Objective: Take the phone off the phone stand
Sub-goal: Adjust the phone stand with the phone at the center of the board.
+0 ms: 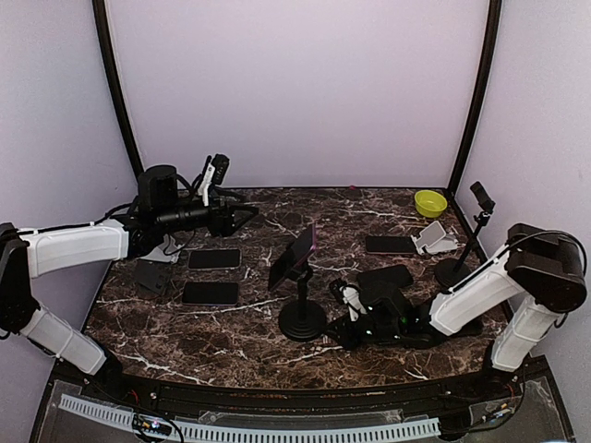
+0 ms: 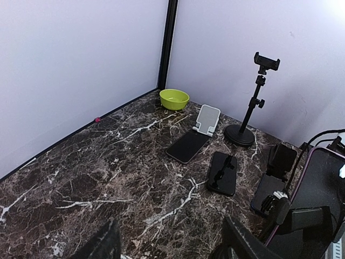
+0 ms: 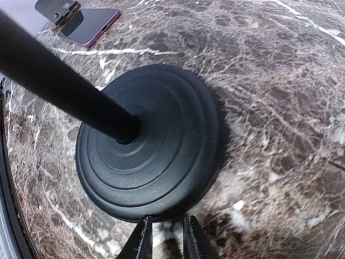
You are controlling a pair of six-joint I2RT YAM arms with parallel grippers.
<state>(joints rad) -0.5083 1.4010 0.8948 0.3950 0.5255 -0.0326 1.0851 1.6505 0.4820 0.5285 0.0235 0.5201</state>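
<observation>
Top view: phone (image 1: 297, 247) is clamped in the stand (image 1: 303, 323) mid-worktop (image 1: 249, 341), tilted, not yet out. Right arm lies low along the worktop, right tool (image 1: 337, 325) at the foot of the stand. My read: it's there to push the stand over toward the left tool. Left tool (image 1: 242, 220) hangs at about phone height, left of the phone and apart from it, aimed its way, so it looks like the puller. Loose phones lie flat either side, and a bowl (image 1: 430, 202) sits in the far right corner. None of these are in play.

Left wrist: left tool (image 2: 170, 248) is wide open, fingers (image 2: 105, 245) splayed at the frame bottom with only worktop between them. It holds nothing. Phone (image 2: 323, 178) shows at the right edge, off-axis, so this tool needs to swing over before closing. A second tall stand (image 2: 250, 102) by the back wall is empty.

Right wrist: base (image 3: 151, 145) fills the frame and the pole (image 3: 54, 75) runs up to the top left. Right tool (image 3: 168, 237) has its jaws nearly together with a thin gap. Nothing is in the gap; worktop shows through. Its tips sit just at the near rim of the base. Can't tell whether they touch it. Narrow jaws fit a push or press on the rim rather than a grab.
</observation>
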